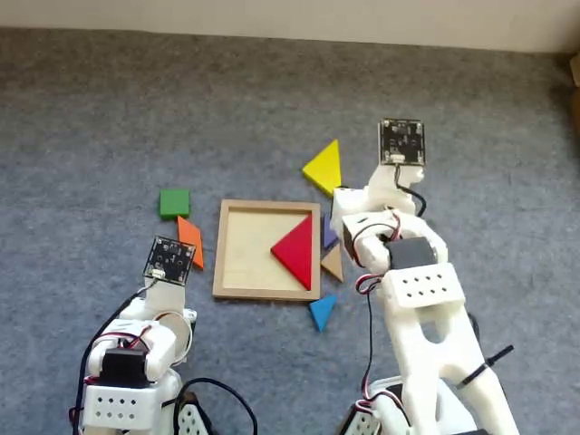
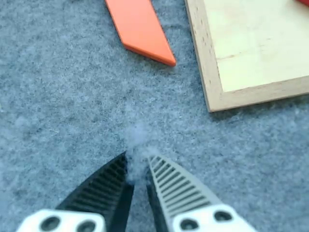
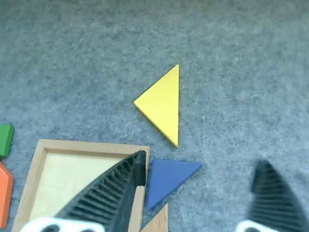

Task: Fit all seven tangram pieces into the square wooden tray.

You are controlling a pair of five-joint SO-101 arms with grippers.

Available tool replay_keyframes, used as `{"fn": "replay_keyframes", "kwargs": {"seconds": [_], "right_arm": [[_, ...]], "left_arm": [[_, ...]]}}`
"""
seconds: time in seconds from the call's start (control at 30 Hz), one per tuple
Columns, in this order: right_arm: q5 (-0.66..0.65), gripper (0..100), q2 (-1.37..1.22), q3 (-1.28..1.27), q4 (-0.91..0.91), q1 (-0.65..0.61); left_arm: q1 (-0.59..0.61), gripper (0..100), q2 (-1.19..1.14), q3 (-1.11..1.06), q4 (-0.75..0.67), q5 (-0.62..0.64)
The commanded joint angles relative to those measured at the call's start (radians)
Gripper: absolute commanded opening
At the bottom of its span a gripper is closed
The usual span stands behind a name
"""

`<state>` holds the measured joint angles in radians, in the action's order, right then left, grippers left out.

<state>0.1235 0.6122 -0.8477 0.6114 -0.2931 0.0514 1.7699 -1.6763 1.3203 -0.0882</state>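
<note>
Right arm's fingers (image 3: 113, 193) hang spread wide over the grey felt table (image 1: 109, 109), gripping nothing, with a dark blue triangle (image 3: 166, 179) lying flat on the felt between them. One finger crosses a corner of the square wooden tray (image 3: 91, 145); the other stands over bare felt on the far side of the triangle. The dark blue triangle lies just beside the tray's outer rim, and a plain wooden triangle (image 3: 157, 222) sits close by it, nearer the wrist. Beyond the fingertips, apart from the tray, lies a yellow triangle (image 3: 161, 104). A red triangle (image 1: 294, 249) lies flat inside the tray, along the side nearest these fingers. A light blue triangle (image 1: 322, 311) rests on the felt outside the tray's corner, back beside the arm.

Left arm's fingers (image 2: 169, 186) are drawn almost together, a thin slit between the tips, holding nothing, low over the felt. Ahead of them lie another corner of the tray to one side and an orange parallelogram (image 2: 140, 29) to the other, the two apart. Past the orange piece, farther from these fingers, a green square (image 1: 174, 201) sits just beside it.
</note>
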Motion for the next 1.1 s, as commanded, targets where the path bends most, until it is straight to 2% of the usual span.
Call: {"fn": "replay_keyframes", "kwargs": {"seconds": [0.0,0.27,0.53,1.07], "right_arm": [[-0.012,39.9,-0.088,0.093,-0.028,-0.044],[-0.012,39.9,-0.510,0.390,-0.028,-0.102],[-0.012,39.9,-0.743,0.579,-0.028,-0.131],[-0.012,39.9,-0.743,0.549,-0.028,-0.114]], "left_arm": [[0.008,1,0.050,-0.019,0.006,-0.008],[0.008,1,0.050,-0.019,0.006,-0.008],[0.008,1,0.050,-0.019,0.006,-0.008],[0.008,1,0.050,-0.019,0.006,-0.008]]}}
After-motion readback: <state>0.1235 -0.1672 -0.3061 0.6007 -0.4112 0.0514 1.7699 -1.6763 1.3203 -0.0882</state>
